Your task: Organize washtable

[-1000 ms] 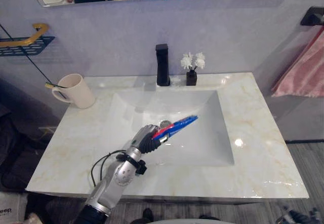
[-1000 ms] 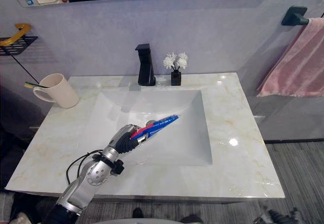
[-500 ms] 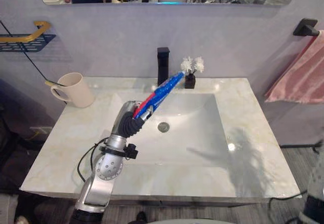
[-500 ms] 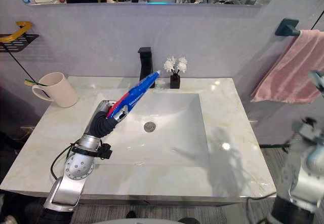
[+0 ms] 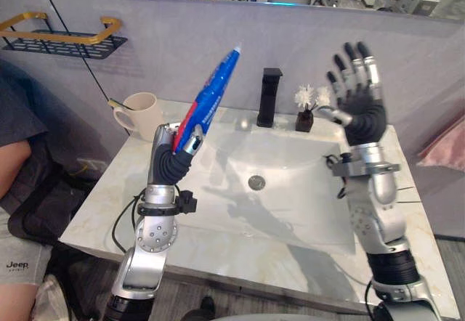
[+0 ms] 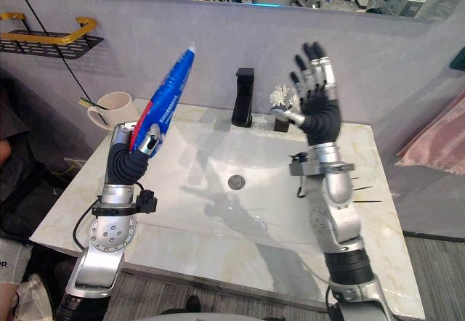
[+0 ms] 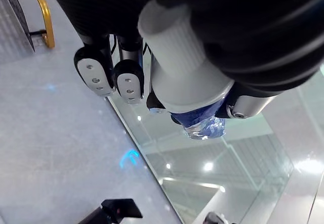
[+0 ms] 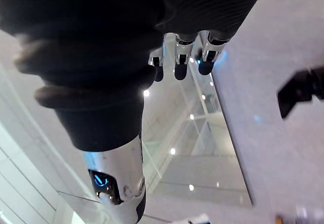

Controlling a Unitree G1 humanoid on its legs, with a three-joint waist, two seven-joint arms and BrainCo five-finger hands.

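Above the pale marble surface (image 5: pixel 109 205), the left robot hand (image 5: pixel 173 157) stands upright, fingers curled round a blue-and-red toothpaste tube (image 5: pixel 214 96) slanting up toward the wall. Over the white sink basin (image 5: pixel 290 190), the right robot hand (image 5: pixel 361 114) is raised, its fingers straight and spread, holding nothing.

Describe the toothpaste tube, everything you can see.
The toothpaste tube is blue with a red stripe, soft plastic by its look, with a white ribbed cap. The left robot hand grips its cap end, fingers curled round it. It is in the air above the counter, flat end up, tilted rightward.
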